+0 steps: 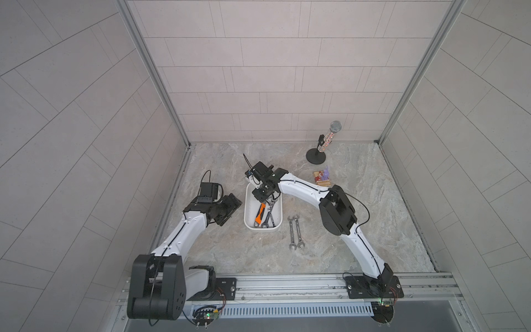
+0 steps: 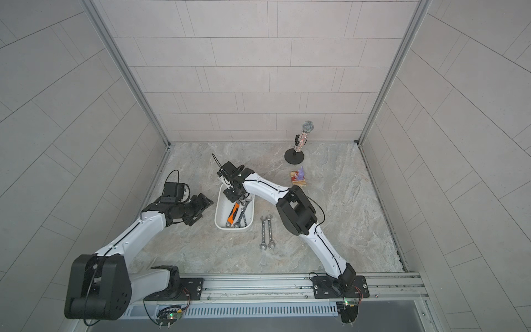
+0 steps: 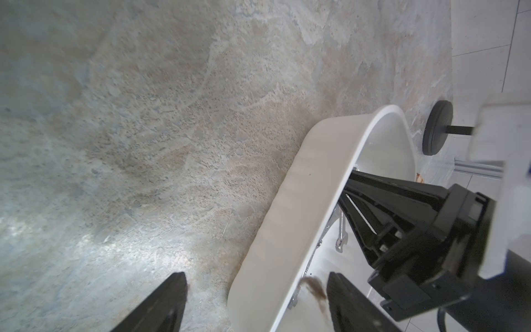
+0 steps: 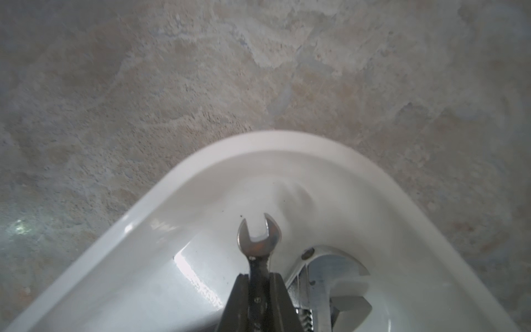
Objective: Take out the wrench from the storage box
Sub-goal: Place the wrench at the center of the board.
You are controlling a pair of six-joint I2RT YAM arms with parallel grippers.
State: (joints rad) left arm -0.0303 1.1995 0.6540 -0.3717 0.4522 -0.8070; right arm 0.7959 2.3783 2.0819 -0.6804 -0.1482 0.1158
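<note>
The white storage box (image 1: pixel 247 207) (image 2: pixel 219 211) lies mid-table and holds several steel wrenches (image 1: pixel 268 220) and an orange-handled tool (image 1: pixel 260 214). My right gripper (image 1: pixel 265 198) (image 4: pixel 259 276) reaches into its far end, shut on the shaft of a small open-ended wrench (image 4: pixel 258 238). That wrench's head sticks out past the fingertips, near the box's curved end wall (image 4: pixel 258 140). A large adjustable wrench (image 4: pixel 324 276) lies beside it. My left gripper (image 1: pixel 228 211) (image 3: pixel 255 276) is open and empty, left of the box. The box's long wall (image 3: pixel 290 218) shows between its fingers.
Two wrenches (image 1: pixel 296 231) (image 2: pixel 266 232) lie side by side on the stone tabletop just right of the box. A microphone on a round black stand (image 1: pixel 324 143) and a small colourful toy (image 1: pixel 321 178) sit at the back right. Walls enclose the table on three sides.
</note>
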